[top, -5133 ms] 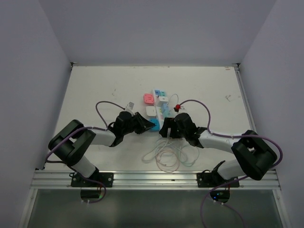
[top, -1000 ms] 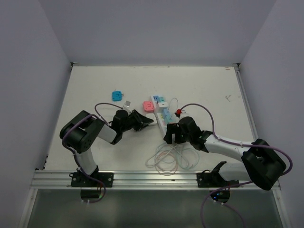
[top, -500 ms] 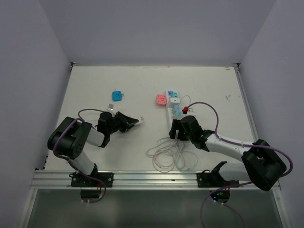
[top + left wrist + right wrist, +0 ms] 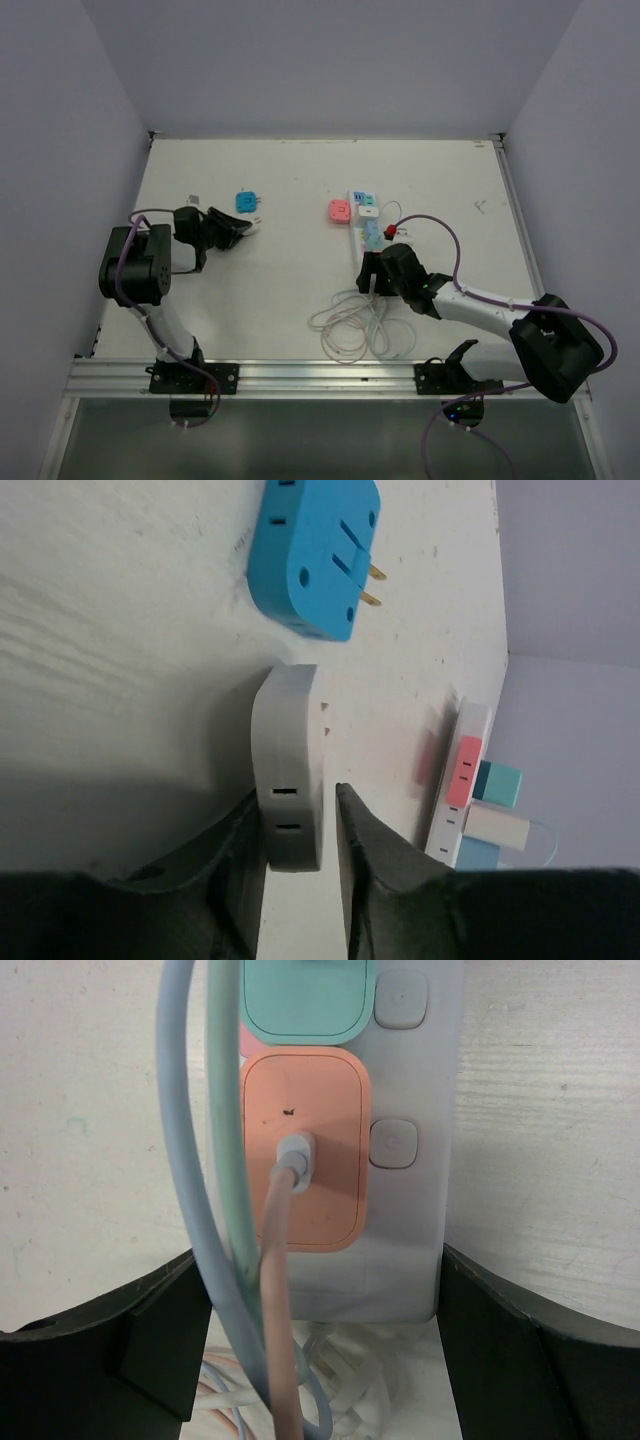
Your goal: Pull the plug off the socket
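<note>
The left gripper [image 4: 297,815] is opening around a small white plug [image 4: 288,730], letting go of its two flat sides. The plug's far end is at or just above the table [image 4: 120,630]; I cannot tell which. Just past it lies a blue adapter [image 4: 315,555], near but not touching. The power strip [image 4: 362,228] lies well apart to the right, so this plug is already off it.

The right gripper [image 4: 318,1260] is spread, one finger on either side of the strip's near end. A cable [image 4: 290,1190] is plugged into the orange face there, and loose cords [image 4: 355,325] are coiled just in front.

The step in hand looks like setting the plug down. To do it well, lower the plug until it sits on the table and open the fingers only a little. Then back straight out, so nothing nudges the blue adapter.
</note>
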Controlling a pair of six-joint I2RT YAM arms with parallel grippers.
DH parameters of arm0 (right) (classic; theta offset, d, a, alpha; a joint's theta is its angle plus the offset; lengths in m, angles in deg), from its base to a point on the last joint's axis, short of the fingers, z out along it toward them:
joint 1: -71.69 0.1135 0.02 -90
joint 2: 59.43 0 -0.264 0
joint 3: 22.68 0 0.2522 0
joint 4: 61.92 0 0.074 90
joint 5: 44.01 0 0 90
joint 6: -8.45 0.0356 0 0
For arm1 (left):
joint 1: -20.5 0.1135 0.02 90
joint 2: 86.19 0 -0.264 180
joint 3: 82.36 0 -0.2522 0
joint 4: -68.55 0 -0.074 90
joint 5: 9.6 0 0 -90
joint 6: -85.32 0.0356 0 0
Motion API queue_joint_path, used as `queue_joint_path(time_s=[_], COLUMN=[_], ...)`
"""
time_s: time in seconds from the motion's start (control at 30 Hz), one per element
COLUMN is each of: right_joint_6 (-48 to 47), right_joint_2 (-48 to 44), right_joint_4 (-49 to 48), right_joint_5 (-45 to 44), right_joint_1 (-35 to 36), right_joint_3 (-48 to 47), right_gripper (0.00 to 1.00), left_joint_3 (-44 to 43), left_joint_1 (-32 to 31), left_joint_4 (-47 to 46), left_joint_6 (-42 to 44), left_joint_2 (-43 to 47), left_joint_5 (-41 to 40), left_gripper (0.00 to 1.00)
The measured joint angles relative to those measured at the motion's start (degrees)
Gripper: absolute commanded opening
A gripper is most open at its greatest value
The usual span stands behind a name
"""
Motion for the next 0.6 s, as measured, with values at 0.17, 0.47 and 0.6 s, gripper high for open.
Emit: queue_joint_path(time_s=[0.17, 0.47, 0.6], right_joint_6=[-0.22, -0.61, -1.40], right_joint_2=[-0.15, -0.17, -0.22], right_joint_4=[0.35, 0.42, 0.52], right_joint_5=[0.02, 0.26, 0.59], right_joint_1=[0.00, 0.00, 0.00], right_joint_3=[0.00, 0.00, 0.00], right_gripper=[0.00, 0.00, 0.00], left_joint_3=[-3.52, -3.56, -2.36], left_joint_1=[2.12, 3.23, 3.41], left_joint_4=[1.92, 8.74, 16.11], left_joint_6=[2.10, 6.27, 9.35], left_joint_2=[-2.43, 4.09, 9.40], left_joint_5=[2.19, -0.09, -4.28], left_gripper=[0.70, 0.99, 0.99])
